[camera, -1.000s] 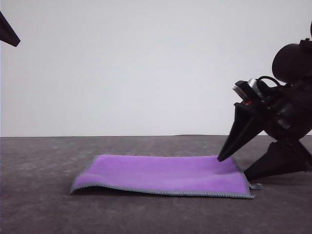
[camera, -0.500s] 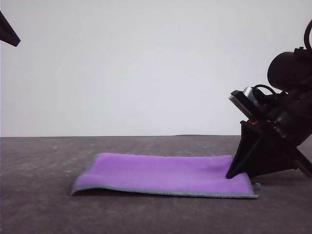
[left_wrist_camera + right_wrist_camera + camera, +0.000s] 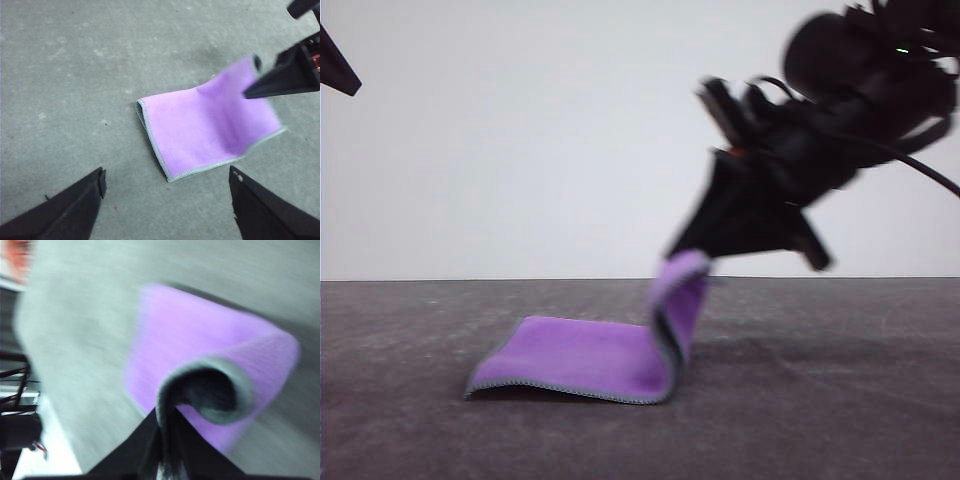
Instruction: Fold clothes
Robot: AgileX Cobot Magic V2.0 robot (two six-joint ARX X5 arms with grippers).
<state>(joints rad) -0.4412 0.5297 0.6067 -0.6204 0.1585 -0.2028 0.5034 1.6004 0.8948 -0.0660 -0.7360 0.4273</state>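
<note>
The clothes are one small purple cloth (image 3: 590, 355) with grey stitched edging, lying on the dark table. Its right end is lifted off the table and curls over, showing a dark grey underside (image 3: 210, 392). My right gripper (image 3: 692, 250) is shut on that raised edge, its fingers (image 3: 167, 445) pinching the cloth's rim. The cloth (image 3: 205, 127) lies flat on its left part in the left wrist view, with the right gripper's finger (image 3: 285, 77) over its lifted corner. My left gripper (image 3: 167, 200) hangs open above the table, short of the cloth's near edge.
The grey table (image 3: 840, 410) stretches bare around the cloth. A plain white wall (image 3: 520, 140) stands behind it. A black tip of the left arm (image 3: 335, 65) shows at the upper left of the front view.
The right gripper came down onto the cloth's right end, shut on it, then rose and swung left, peeling that end off the table.
</note>
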